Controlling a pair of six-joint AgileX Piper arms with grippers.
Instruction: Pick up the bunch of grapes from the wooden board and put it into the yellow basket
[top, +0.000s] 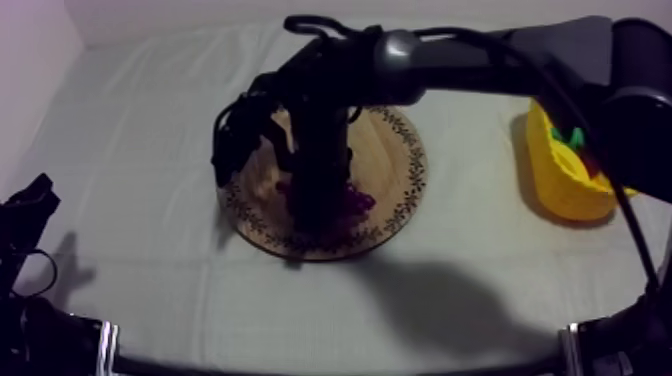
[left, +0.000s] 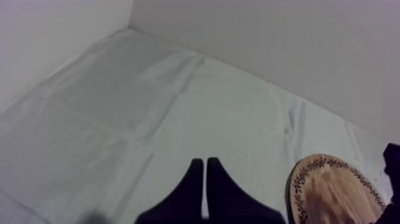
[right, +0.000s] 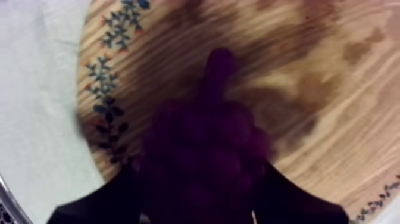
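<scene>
The dark purple bunch of grapes (top: 358, 201) lies on the round wooden board (top: 392, 150) at mid-table. My right arm comes in from the upper right, and my right gripper (top: 318, 208) points down onto the bunch. In the right wrist view the grapes (right: 205, 149) fill the gap between the two black fingers, which hug both sides, with the board (right: 333, 119) close beneath. My right gripper (right: 199, 176) looks shut on the bunch. The yellow basket (top: 565, 180) stands at the right side. My left gripper (left: 205, 162) is shut on nothing and rests low at the left (top: 30, 205).
Inside the basket I see something green and red (top: 580, 140). The board's patterned rim (left: 303, 179) shows beside my left gripper. Bare cloth lies left of and in front of the board. A wall closes off the table's far side.
</scene>
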